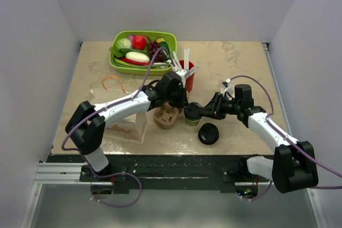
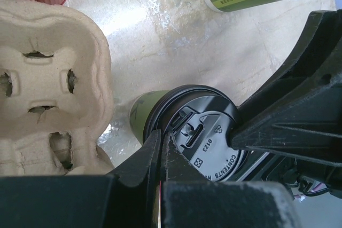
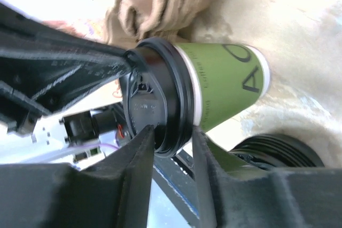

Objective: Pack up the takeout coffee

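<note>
Three plain white walls box in the scene: a back wall [image 1: 171, 4], a left wall [image 1: 32, 52] and a right wall [image 1: 315, 36], all bare and matte. Between them sits a table with a beige, mottled stone-look top [image 1: 240, 62], blotched with paler patches. Its near edge is a dark metal strip [image 1: 171, 159], with a ribbed silver aluminium rail [image 1: 59, 173] just below on the left. Beneath lies a dull grey surface [image 1: 176, 209] — floor or shelf, unclear. The light is soft and even; in the left wrist view the tabletop carries a bright glare patch [image 2: 133, 14].

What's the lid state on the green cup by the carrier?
On: black lid caps the green cup in both wrist views; right gripper pinches its rim. Fully seated: cannot tell.
</note>
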`<state>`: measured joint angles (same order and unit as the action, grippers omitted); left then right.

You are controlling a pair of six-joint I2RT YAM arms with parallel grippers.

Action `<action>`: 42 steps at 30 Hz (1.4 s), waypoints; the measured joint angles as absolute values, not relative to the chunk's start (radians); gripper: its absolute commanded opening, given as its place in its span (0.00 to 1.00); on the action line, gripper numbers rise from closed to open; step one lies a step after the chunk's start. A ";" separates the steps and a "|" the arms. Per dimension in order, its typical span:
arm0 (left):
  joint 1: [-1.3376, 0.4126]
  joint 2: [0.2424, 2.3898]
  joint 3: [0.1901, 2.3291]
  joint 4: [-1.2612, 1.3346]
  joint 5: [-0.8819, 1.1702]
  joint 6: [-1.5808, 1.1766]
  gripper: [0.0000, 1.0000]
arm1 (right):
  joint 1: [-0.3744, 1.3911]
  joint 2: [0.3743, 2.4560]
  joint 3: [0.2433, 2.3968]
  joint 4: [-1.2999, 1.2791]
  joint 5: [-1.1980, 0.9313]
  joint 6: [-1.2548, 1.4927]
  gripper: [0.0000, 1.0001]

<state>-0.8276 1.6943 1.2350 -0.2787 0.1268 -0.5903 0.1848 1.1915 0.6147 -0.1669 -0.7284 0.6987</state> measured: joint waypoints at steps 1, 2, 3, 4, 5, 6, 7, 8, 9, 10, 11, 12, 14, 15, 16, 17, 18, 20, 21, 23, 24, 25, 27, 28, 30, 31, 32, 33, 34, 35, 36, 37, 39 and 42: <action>-0.826 1.694 1.235 -0.278 0.128 -0.591 0.00 | 0.183 1.192 0.607 -0.148 -0.739 0.698 0.41; -0.825 1.695 1.235 -0.278 0.128 -0.590 0.00 | 0.183 1.192 0.599 -0.131 -0.752 0.696 0.44; -0.825 1.695 1.235 -0.278 0.128 -0.590 0.00 | 0.183 1.192 0.595 -0.121 -0.762 0.692 0.45; -0.825 1.695 1.235 -0.278 0.128 -0.591 0.00 | 0.183 1.192 0.594 -0.111 -0.773 0.686 0.45; -0.825 1.695 1.235 -0.278 0.127 -0.590 0.00 | 0.183 1.192 0.593 -0.104 -0.779 0.680 0.45; -0.825 1.695 1.235 -0.278 0.126 -0.590 0.00 | 0.183 1.192 0.593 -0.097 -0.782 0.676 0.45; -0.825 1.695 1.235 -0.278 0.126 -0.591 0.00 | 0.183 1.192 0.591 -0.089 -0.783 0.675 0.45; -0.824 1.695 1.235 -0.278 0.125 -0.591 0.00 | 0.183 1.192 0.588 -0.082 -0.786 0.673 0.45; -0.823 1.695 1.235 -0.278 0.125 -0.591 0.00 | 0.183 1.192 0.587 -0.076 -0.788 0.673 0.44; -0.823 1.695 1.235 -0.278 0.123 -0.591 0.00 | 0.183 1.192 0.585 -0.070 -0.789 0.675 0.43; -0.822 1.695 1.235 -0.278 0.122 -0.591 0.00 | 0.183 1.192 0.583 -0.059 -0.789 0.676 0.43; -0.822 1.695 1.235 -0.278 0.119 -0.591 0.00 | 0.183 1.192 0.579 -0.045 -0.790 0.682 0.42; -0.821 1.696 1.235 -0.278 0.109 -0.591 0.00 | 0.182 1.198 0.571 -0.012 -0.796 0.701 0.40; -0.821 1.696 1.235 -0.278 0.103 -0.591 0.00 | 0.182 1.205 0.570 -0.002 -0.796 0.708 0.37; -0.821 1.697 1.235 -0.278 0.099 -0.591 0.00 | 0.182 1.211 0.570 0.006 -0.793 0.717 0.33; -0.821 1.698 1.235 -0.278 0.094 -0.591 0.00 | 0.182 1.213 0.570 0.010 -0.791 0.720 0.29; -0.821 1.699 1.237 -0.278 0.091 -0.591 0.00 | 0.182 1.213 0.570 0.013 -0.783 0.726 0.26; -0.821 1.700 1.239 -0.279 0.083 -0.591 0.00 | 0.182 1.213 0.570 0.014 -0.765 0.741 0.10; -0.822 1.700 1.240 -0.281 0.079 -0.592 0.00 | 0.182 1.213 0.570 0.010 -0.752 0.746 0.04; -0.825 1.700 1.240 -0.281 0.072 -0.595 0.00 | 0.181 1.213 0.577 -0.015 -0.715 0.749 0.00; -0.828 1.700 1.240 -0.278 0.068 -0.598 0.00 | 0.181 1.214 0.587 -0.042 -0.701 0.747 0.00; -0.833 1.700 1.241 -0.278 0.057 -0.600 0.00 | 0.182 1.218 0.606 -0.076 -0.686 0.740 0.00; -0.837 1.699 1.241 -0.278 0.047 -0.605 0.00 | 0.185 1.220 0.625 -0.118 -0.667 0.732 0.00; -0.838 1.699 1.241 -0.277 0.044 -0.608 0.00 | 0.186 1.220 0.631 -0.133 -0.662 0.727 0.00; -0.842 1.699 1.241 -0.275 0.038 -0.610 0.00 | 0.189 1.220 0.649 -0.173 -0.643 0.712 0.00; -0.844 1.699 1.241 -0.274 0.036 -0.610 0.00 | 0.191 1.221 0.658 -0.193 -0.633 0.704 0.00; -0.846 1.699 1.241 -0.274 0.035 -0.610 0.00 | 0.192 1.221 0.666 -0.210 -0.624 0.698 0.00; -0.847 1.699 1.241 -0.272 0.033 -0.612 0.00 | 0.194 1.222 0.680 -0.237 -0.610 0.692 0.05; -0.850 1.699 1.241 -0.272 0.032 -0.614 0.00 | 0.197 1.225 0.696 -0.268 -0.593 0.685 0.20; -0.852 1.700 1.241 -0.272 0.029 -0.617 0.00 | 0.200 1.229 0.713 -0.297 -0.581 0.673 0.25; -0.854 1.700 1.241 -0.271 0.026 -0.618 0.00 | 0.203 1.235 0.728 -0.324 -0.572 0.662 0.31; -0.856 1.700 1.241 -0.270 0.024 -0.618 0.00 | 0.203 1.241 0.741 -0.342 -0.568 0.653 0.38; -0.859 1.700 1.241 -0.270 0.022 -0.620 0.00 | 0.203 1.248 0.754 -0.364 -0.559 0.634 0.42; -0.870 1.700 1.240 -0.270 0.022 -0.627 0.00 | 0.203 1.251 0.756 -0.390 -0.556 0.619 0.47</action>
<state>-0.8700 1.6997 1.2404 -0.2699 0.0216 -0.6266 0.2028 1.2510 0.7559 -0.3901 -0.5556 0.6193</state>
